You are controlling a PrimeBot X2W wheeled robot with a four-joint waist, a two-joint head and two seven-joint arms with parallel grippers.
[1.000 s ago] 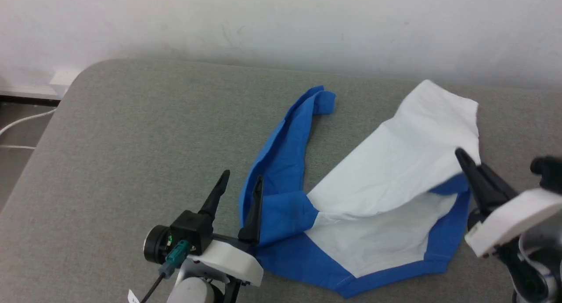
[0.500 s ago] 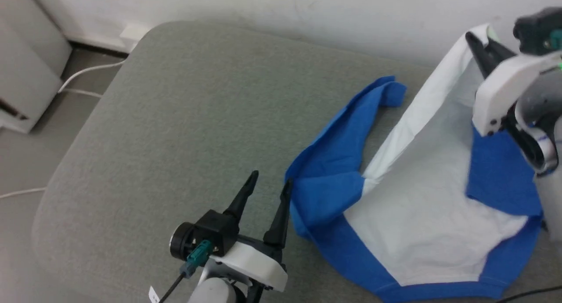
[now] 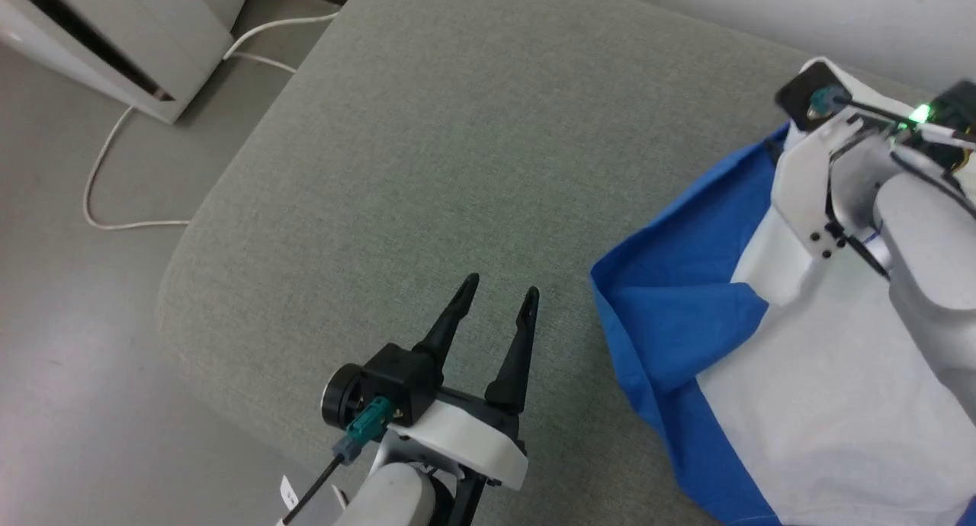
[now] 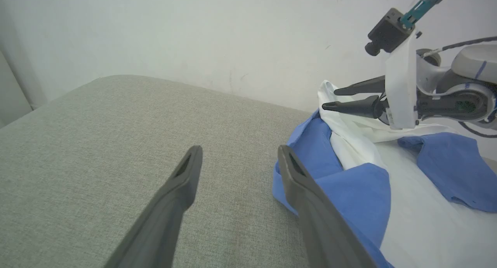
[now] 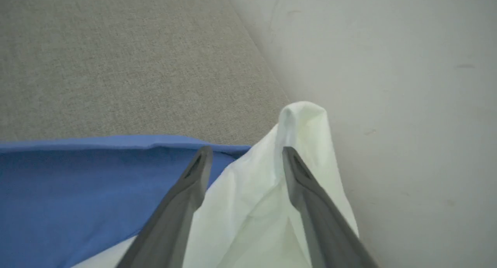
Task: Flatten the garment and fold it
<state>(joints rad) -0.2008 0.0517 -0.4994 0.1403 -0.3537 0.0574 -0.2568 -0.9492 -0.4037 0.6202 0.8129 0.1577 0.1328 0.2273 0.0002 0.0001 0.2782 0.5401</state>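
Above the garment [image 4: 357,190], right gripper [image 4: 330,100] hangs tilted, jaws apart.

garment [image 3: 823,404]: smooth matt cloth | surface [image 3: 427,152]: coarse grey woven fabric, matt | fingers [image 4: 169,206]: dark, matt, probably plastic | wall [image 4: 194,35]: matt paint, scuffed

left end effector [image 3: 502,284] spread wide, right end effector [image 5: 246,149] parted
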